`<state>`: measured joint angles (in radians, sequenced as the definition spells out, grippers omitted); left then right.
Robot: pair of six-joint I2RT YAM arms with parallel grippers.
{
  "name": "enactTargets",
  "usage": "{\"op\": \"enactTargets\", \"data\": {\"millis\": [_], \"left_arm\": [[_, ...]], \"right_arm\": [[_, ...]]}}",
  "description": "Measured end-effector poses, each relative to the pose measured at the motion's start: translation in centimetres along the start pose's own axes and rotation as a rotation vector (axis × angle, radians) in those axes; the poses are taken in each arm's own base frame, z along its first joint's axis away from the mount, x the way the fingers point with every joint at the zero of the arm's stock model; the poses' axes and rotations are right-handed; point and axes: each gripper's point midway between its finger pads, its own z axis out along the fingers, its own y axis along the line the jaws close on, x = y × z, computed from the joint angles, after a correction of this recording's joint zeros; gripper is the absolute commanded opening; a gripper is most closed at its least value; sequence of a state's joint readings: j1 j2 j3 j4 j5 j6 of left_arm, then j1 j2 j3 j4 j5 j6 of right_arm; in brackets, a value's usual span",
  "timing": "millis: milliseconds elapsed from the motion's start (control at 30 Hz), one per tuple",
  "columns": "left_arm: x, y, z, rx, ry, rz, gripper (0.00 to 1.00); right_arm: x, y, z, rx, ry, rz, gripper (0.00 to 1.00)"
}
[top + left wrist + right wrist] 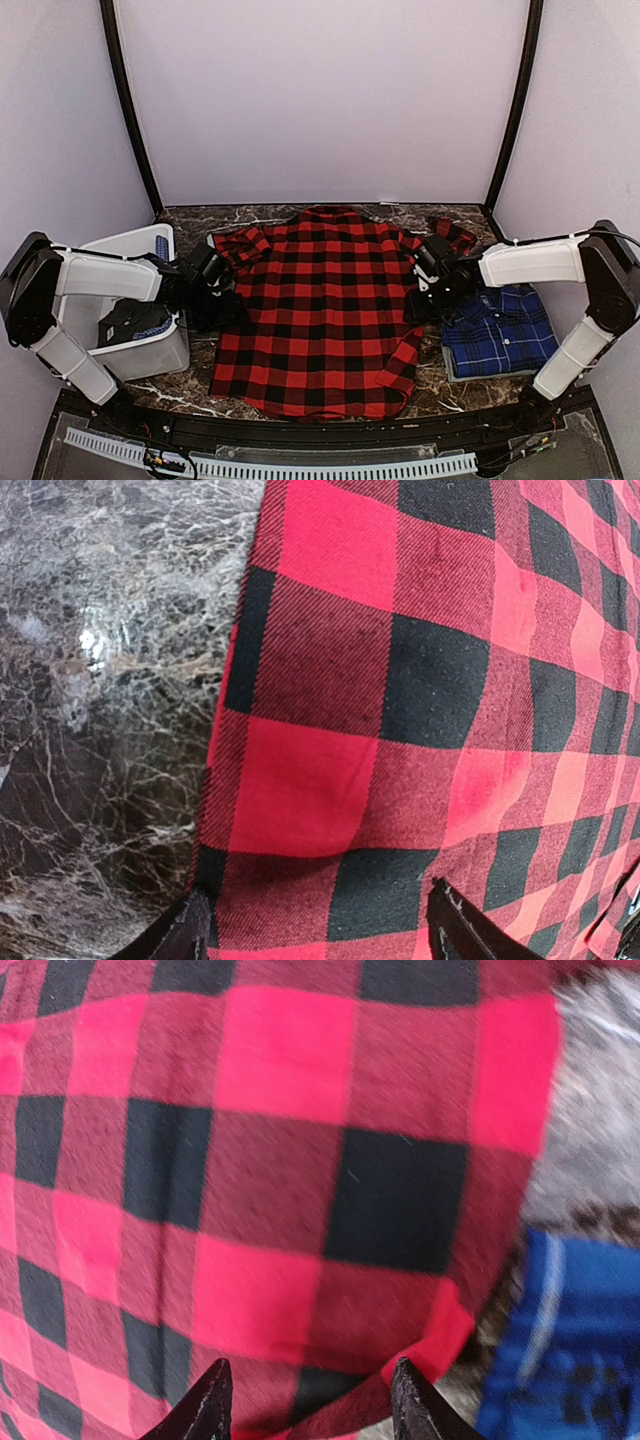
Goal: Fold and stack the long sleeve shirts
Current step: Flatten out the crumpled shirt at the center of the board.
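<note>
Left wrist camera: my left gripper (pixel 315 925) had its fingers spread with nothing pinched, low over the left edge of the red-and-black shirt (pixel 400 680), where the cloth met the marble table (pixel 100 730).

And your other arm?

Much the same. I saw the right gripper (pixel 310 1390) parted too, above that shirt's right edge, with the blue plaid shirt (pixel 570 1340) just beside it.

How did the shirts lie overall?

From above, the red one was spread flat mid-table, collar at the far side, between both arms. The blue one sat folded at the right. A white bin (pixel 140 243) holding dark cloth stood at the left.
</note>
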<state>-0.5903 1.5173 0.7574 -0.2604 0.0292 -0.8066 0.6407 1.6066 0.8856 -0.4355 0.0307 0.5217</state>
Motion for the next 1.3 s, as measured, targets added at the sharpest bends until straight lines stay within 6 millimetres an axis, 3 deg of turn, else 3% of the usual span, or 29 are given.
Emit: {"op": "enactTargets", "data": {"millis": [300, 400, 567, 700, 800, 933, 1133, 1300], "left_arm": [[-0.2, 0.4, 0.0, 0.002, 0.002, -0.001, 0.73], [-0.3, 0.6, -0.1, 0.002, 0.000, -0.004, 0.73], [-0.3, 1.0, -0.2, -0.006, 0.000, -0.009, 0.73], [-0.3, 1.2, -0.3, -0.006, -0.001, -0.007, 0.73], [-0.3, 1.4, -0.3, -0.007, -0.001, -0.007, 0.73], [-0.3, 1.3, -0.3, -0.003, 0.003, -0.001, 0.73], [0.0, 0.7, -0.6, 0.026, 0.014, 0.028, 0.73], [-0.5, -2.1, -2.2, 0.086, -0.007, 0.084, 0.73]], "right_arm": [[1.1, -1.3, -3.2, 0.025, -0.018, 0.018, 0.51], [1.1, -0.5, -4.0, 0.013, -0.023, 0.000, 0.51], [0.2, 3.4, -4.9, -0.047, -0.045, -0.069, 0.51], [-1.0, 6.5, -3.6, -0.077, -0.037, -0.108, 0.51], [-1.2, 7.4, -1.7, -0.072, -0.012, -0.121, 0.50], [-0.3, 7.1, 0.2, -0.049, 0.036, -0.127, 0.50], [2.1, 5.9, 0.9, -0.040, 0.092, -0.125, 0.50], [3.6, 5.3, 0.6, -0.054, 0.119, -0.112, 0.49]]}}
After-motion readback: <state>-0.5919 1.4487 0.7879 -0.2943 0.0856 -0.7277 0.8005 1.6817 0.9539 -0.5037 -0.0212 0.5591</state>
